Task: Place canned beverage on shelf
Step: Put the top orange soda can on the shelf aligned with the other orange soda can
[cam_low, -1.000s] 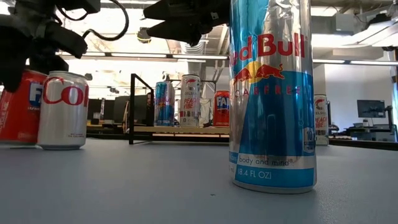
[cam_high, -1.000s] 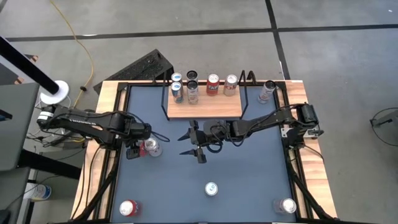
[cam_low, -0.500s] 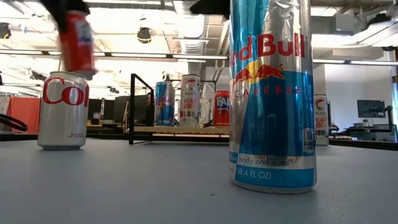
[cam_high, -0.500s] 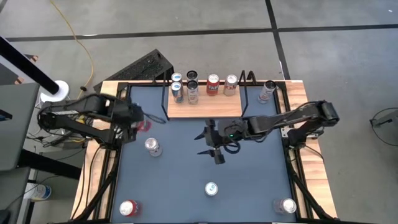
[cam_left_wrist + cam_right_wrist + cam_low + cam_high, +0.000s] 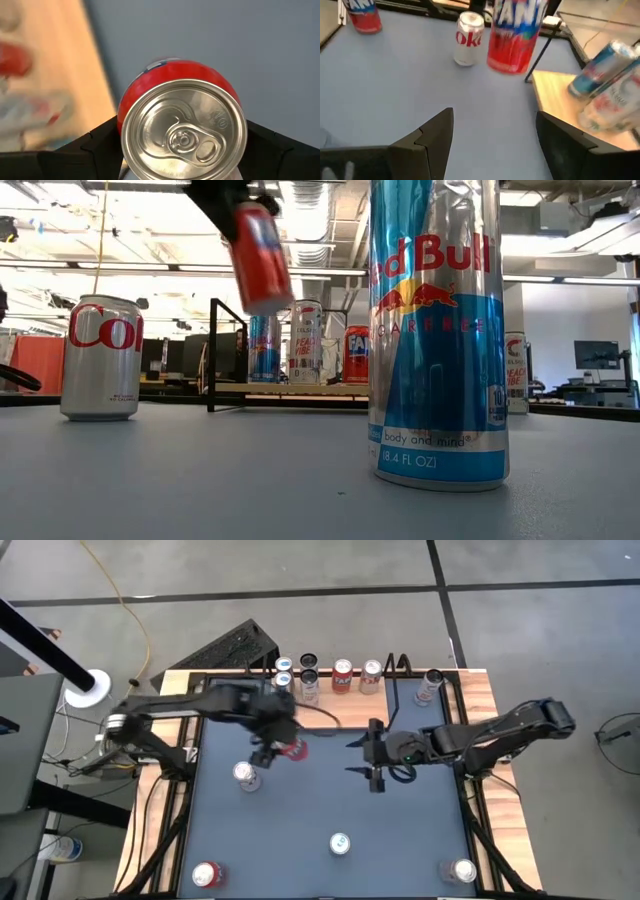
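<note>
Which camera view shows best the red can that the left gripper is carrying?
The left wrist view: the red can fills it, lid up, between the left gripper's dark fingers. The low view shows it tilted in the air and blurred; the high view shows only a small red spot; the right wrist view shows its label from the side.

Two dark jointed arms, black cables looped along their links; right gripper (image 5: 373, 754) ends in two flat, tapering black fingers (image 5: 432, 135).
</note>
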